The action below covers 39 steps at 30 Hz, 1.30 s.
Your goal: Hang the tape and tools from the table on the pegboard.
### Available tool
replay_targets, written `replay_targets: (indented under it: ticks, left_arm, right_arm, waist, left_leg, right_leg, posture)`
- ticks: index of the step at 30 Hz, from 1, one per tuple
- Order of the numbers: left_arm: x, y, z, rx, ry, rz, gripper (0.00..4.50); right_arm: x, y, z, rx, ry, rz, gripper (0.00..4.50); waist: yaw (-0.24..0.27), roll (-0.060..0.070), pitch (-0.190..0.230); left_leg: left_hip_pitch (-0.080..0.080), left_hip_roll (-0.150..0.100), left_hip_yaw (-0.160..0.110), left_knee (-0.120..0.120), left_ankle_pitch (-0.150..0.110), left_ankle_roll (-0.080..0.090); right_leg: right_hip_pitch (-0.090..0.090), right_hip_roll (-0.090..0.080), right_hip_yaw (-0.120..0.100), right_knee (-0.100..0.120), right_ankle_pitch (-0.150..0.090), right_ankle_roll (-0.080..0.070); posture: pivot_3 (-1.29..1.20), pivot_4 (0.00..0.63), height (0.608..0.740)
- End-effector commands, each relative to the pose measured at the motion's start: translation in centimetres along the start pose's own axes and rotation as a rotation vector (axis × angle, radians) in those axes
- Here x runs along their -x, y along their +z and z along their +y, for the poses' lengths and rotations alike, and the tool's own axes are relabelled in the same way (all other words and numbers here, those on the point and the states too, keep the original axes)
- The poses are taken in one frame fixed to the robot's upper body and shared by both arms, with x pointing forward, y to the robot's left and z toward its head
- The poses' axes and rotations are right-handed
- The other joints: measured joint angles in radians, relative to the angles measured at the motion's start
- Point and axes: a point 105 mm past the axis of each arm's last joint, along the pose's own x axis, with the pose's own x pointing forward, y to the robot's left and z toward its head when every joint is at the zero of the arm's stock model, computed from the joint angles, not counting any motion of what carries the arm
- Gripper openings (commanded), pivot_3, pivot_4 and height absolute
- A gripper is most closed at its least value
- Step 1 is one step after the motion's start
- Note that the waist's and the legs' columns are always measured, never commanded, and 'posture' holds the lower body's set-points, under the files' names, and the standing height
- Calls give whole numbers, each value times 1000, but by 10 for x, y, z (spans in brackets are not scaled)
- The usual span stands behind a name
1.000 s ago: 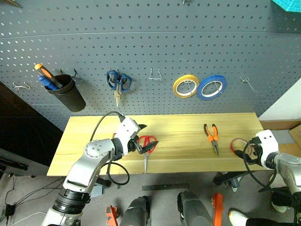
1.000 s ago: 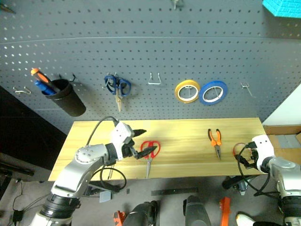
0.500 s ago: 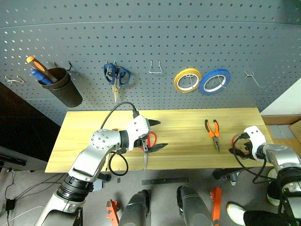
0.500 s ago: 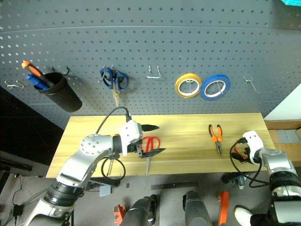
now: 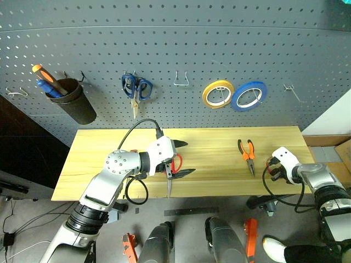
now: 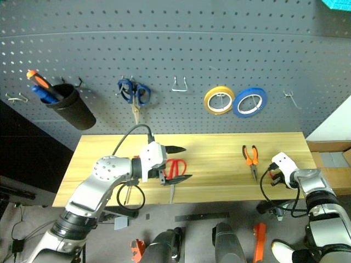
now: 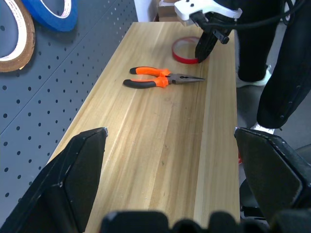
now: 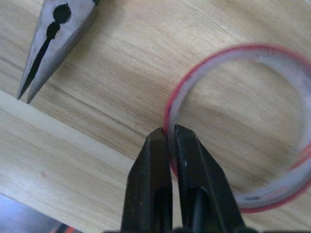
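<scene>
Reaching down at the desk's (image 5: pixel 219 143) right end, just right of the orange-handled pliers (image 5: pixel 247 154), the right gripper (image 8: pixel 171 138) is pinched tight on the rim of the thin red tape ring (image 8: pixel 252 126) lying flat on the pale wood planks, while the left gripper (image 5: pixel 178 159) hangs wide open over the red scissors (image 6: pixel 174 174).

Hanging on the wall: blue scissors (image 5: pixel 136 89), blades pointing down; a bare wire hook (image 5: pixel 181 80) just beside them; a yellow roll (image 5: pixel 218 93) and a blue roll (image 5: pixel 249 96) side by side, nearly touching. Sitting far left, tilted: a black cup (image 5: pixel 75 102) holding an orange screwdriver (image 5: pixel 44 76) and something blue. Lying on the grey floor below: a dark flat strip (image 5: pixel 187 210) and cables (image 5: pixel 16 233) at the left.
</scene>
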Motion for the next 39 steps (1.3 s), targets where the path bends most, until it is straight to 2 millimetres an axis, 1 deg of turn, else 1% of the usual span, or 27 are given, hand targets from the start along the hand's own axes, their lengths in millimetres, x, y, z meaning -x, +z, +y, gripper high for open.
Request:
replay_targets:
  ticks: [1,2,6,8,10,12,13,15,17,18,20,22,26,29,31,36,37,39]
  left_arm:
    - [-2,11,4,-41,6,-41,4500]
    - [-2,12,5,-42,7,-44,4500]
    - [-6,21,9,-36,12,-83,4500]
    - [-8,28,13,-36,22,-107,4500]
    - [-10,34,18,-41,36,-130,4500]
    - [-12,41,21,-33,44,-160,4500]
    - [-13,43,22,-28,45,-172,4500]
    - [-15,45,23,-28,45,-178,4500]
    - [-18,47,23,-38,36,-185,4500]
    - [-19,48,22,-41,32,-188,4500]
    - [-21,50,22,-46,21,-194,4500]
    - [-24,53,21,-49,15,-204,4500]
    - [-32,61,24,-51,22,-233,4500]
    - [-35,64,25,-45,36,-248,4500]
    - [-38,66,25,-39,39,-256,4500]
    - [-40,69,25,-26,52,-269,4500]
    - [-40,68,25,-22,56,-269,4500]
    - [-39,66,27,-16,69,-261,4500]
  right_arm:
    - [3,-4,9,101,-29,-11,51]
    - [7,3,10,94,-35,-46,51]
    - [45,25,11,123,-110,-175,51]
    - [70,37,8,150,-191,-238,51]
    - [97,53,5,177,-294,-318,51]
    - [125,70,-2,209,-444,-399,51]
    - [137,78,-2,206,-492,-435,51]
    - [151,91,0,179,-550,-502,51]
    - [164,113,-2,157,-606,-593,51]
    - [168,121,-3,151,-622,-620,51]
    - [170,132,-8,129,-635,-656,51]
    - [167,138,-17,87,-628,-675,51]
    - [153,150,-38,14,-595,-719,51]
    - [144,159,-50,-49,-565,-762,51]
    - [136,165,-55,-90,-533,-790,51]
    - [125,171,-54,-162,-464,-846,51]
    - [123,171,-53,-170,-457,-853,440]
    - [119,168,-46,-161,-435,-847,925]
  waist:
    - [2,0,0]
    - [3,0,0]
    - [6,4,0]
    - [7,7,0]
    - [5,7,-1]
    - [4,8,-1]
    - [3,8,-1]
    - [-2,8,-1]
    - [-10,8,-2]
    - [-15,8,-2]
    - [-19,8,-2]
    - [-20,8,-2]
    - [-20,8,-2]
    - [-20,8,-2]
    - [-23,8,-3]
    - [-32,8,-3]
    - [-33,8,-3]
    - [-34,8,-3]
  left_leg:
    - [0,0,-1,0,0,0]
    - [0,0,-1,0,0,0]
    - [-1,0,-2,-1,0,0]
    - [-2,-1,-2,-1,0,0]
    - [-1,-1,-1,0,0,0]
    - [-1,0,0,0,0,0]
    - [-1,0,0,0,0,0]
    - [0,1,1,0,0,0]
    - [0,1,2,0,0,0]
    - [0,1,2,1,0,0]
    - [1,0,6,1,0,0]
    - [1,0,9,1,0,1]
    - [1,0,13,1,1,2]
    - [1,0,16,1,1,2]
    - [1,0,17,1,1,2]
    - [1,1,18,1,1,2]
    - [1,1,18,1,1,2]
    - [1,1,19,1,1,2]
  right_leg:
    - [0,0,0,0,0,0]
    - [0,0,0,0,0,0]
    - [-2,0,1,1,0,0]
    - [-3,-1,2,0,-1,1]
    - [-3,-1,3,0,-1,4]
    - [-3,0,4,1,-1,5]
    - [-3,0,4,1,0,6]
    - [-3,1,5,1,0,6]
    - [-3,2,6,1,0,7]
    - [-3,2,7,1,1,7]
    - [-3,2,12,1,2,8]
    - [-4,2,15,0,3,9]
    - [-4,2,18,0,6,6]
    - [-5,3,20,0,8,5]
    - [-6,4,20,1,8,4]
    - [-6,5,21,1,10,4]
    - [-6,5,21,1,10,4]
    - [-6,5,22,1,10,4]
  posture:
    - [-230,230,740]
    - [-233,228,740]
    - [-244,229,740]
    - [-256,219,740]
    - [-273,212,740]
    - [-289,209,740]
    - [-289,209,740]
    - [-299,208,740]
    - [-300,207,740]
    - [-299,205,740]
    - [-296,200,740]
    - [-290,197,740]
    - [-270,184,740]
    - [-262,180,740]
    - [-259,180,740]
    - [-250,178,740]
    - [-247,179,740]
    - [-244,180,740]
